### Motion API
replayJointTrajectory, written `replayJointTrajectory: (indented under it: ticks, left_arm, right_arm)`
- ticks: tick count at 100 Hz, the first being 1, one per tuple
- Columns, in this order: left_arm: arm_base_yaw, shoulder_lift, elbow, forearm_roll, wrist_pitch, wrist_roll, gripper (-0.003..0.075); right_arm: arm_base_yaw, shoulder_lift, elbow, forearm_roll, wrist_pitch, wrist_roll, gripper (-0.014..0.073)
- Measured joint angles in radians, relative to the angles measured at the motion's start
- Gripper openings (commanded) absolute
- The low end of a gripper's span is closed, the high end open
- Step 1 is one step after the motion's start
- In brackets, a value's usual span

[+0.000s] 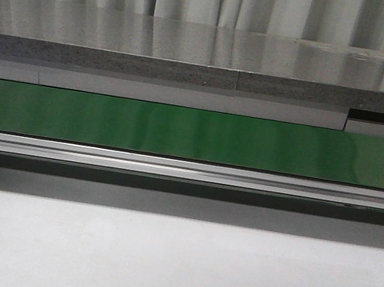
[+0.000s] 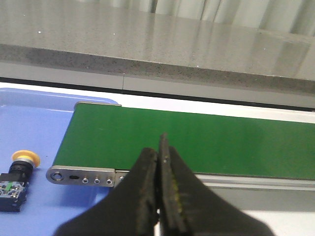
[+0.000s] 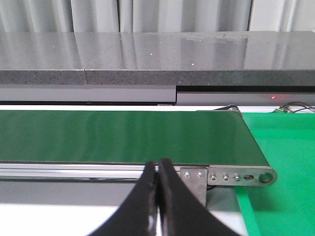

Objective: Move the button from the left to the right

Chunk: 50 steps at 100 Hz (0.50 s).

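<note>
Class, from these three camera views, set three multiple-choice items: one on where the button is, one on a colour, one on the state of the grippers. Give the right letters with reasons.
1. Where does the button lie?
A. On the green conveyor belt
B. On the blue tray beside the belt's end
C. Between the left gripper's fingers

2. What colour is the surface beyond the belt's other end, in the right wrist view?
A. Green
B. Blue
C. Red

3. How do the two grippers stand?
A. Both open
B. Left open, right shut
C. Both shut, holding nothing

Answers:
1 B: the left wrist view shows it on the blue tray, off the conveyor belt.
2 A: a green tray lies past the belt's roller end.
3 C: the left gripper and right gripper show their fingers pressed together with nothing between.
</note>
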Motion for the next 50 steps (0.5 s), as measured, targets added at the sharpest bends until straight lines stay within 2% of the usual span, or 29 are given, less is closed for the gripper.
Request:
replayJointTrajectory:
  ticks: [15, 34, 50]
  left_arm:
    - [0.000, 0.109, -0.173, 0.037, 0.161, 0.000, -0.0021]
    - [0.000, 0.235, -0.363, 0.144, 0.438, 0.000, -0.0021]
    - [0.000, 0.288, -0.453, 0.161, 0.566, -0.016, -0.0021]
  right_arm:
    - [0.000, 0.000, 0.000, 0.000, 0.000, 0.000, -0.0068]
    - [0.000, 0.000, 0.000, 0.000, 0.000, 0.000, -0.0068]
    - [0.000, 0.000, 0.000, 0.000, 0.000, 0.000, -0.0068]
